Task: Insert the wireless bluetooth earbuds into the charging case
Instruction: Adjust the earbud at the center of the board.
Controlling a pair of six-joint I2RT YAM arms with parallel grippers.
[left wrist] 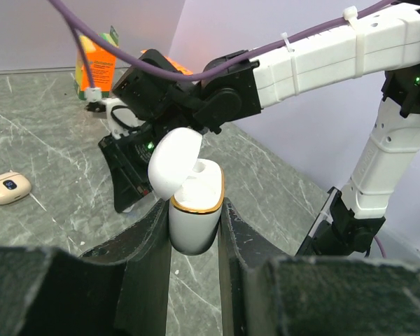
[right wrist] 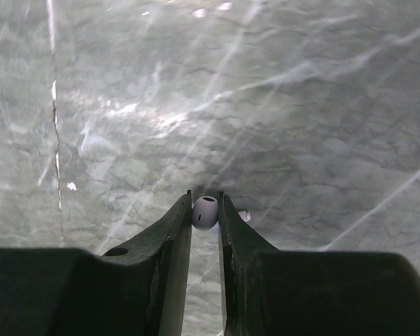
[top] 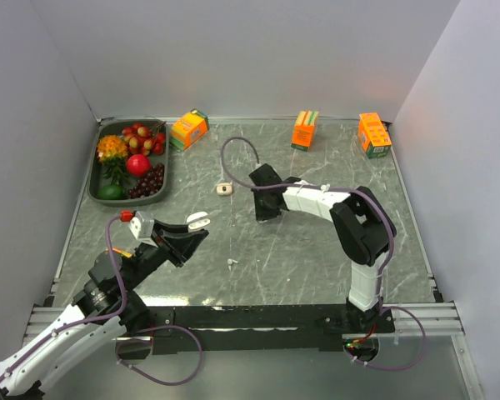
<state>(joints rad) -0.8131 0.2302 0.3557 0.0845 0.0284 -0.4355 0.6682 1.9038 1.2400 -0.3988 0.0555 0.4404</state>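
Note:
A white charging case (left wrist: 194,220) with a gold rim and its lid (left wrist: 173,162) flipped open is clamped upright in my left gripper (left wrist: 194,207), raised above the table's near left (top: 198,222). My right gripper (right wrist: 204,197) is down at the marble table's middle (top: 267,212), shut on a tiny white earbud (right wrist: 205,213). Its head sits between the pads and its stem tip pokes out to the right. Another white earbud (top: 231,263) lies loose on the table nearer the front. A small tan case with a dark spot (top: 225,189) (left wrist: 7,187) lies flat left of the right gripper.
A dark tray (top: 166,167) of fruit sits at the back left. Three orange cartons (top: 189,129) (top: 304,130) (top: 373,135) stand along the back edge. A purple cable (top: 233,148) loops above the right arm (top: 317,200). White walls enclose the table.

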